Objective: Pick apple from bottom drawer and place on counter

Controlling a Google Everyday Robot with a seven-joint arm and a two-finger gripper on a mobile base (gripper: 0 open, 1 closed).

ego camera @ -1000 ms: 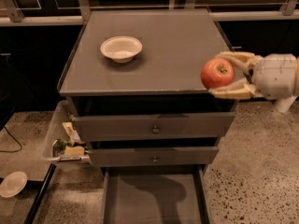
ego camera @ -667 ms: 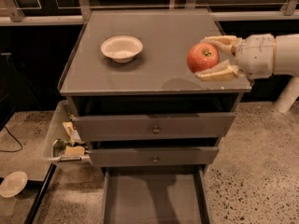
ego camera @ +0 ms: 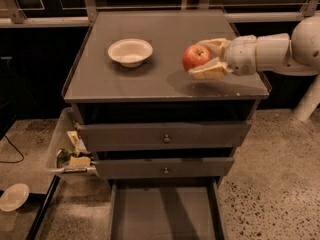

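1. Apple point(ego camera: 196, 57) first: it's up over the right side of the counter point(ego camera: 150, 84), pinched in the gripper. Its shadow falls on the grey top right below it, so it looks lifted clear.
2. The counter is the biggest thing here, a flat grey square with a few small chips along its front rim.
3. Under the counter, the bottom drawer point(ego camera: 162, 214) is pulled all the way out, showing a bare grey floor. The two knobbed drawers point(ego camera: 165, 136) above it are shut.
4. The white arm point(ego camera: 270, 51) reaches in over the counter's right edge.
5. A clear bin point(ego camera: 67, 149) of scraps hangs off the cabinet below the counter's left edge.
6. A white bowl point(ego camera: 130, 51) sits on the counter's left half, well apart from the apple.
7. The gripper point(ego camera: 198, 59) is above the counter's right side, with its pale fingers point(ego camera: 207, 70) clamped on the apple, one behind it and one in front.
8. A small white dish point(ego camera: 14, 196) lies on the floor, down left of the counter.
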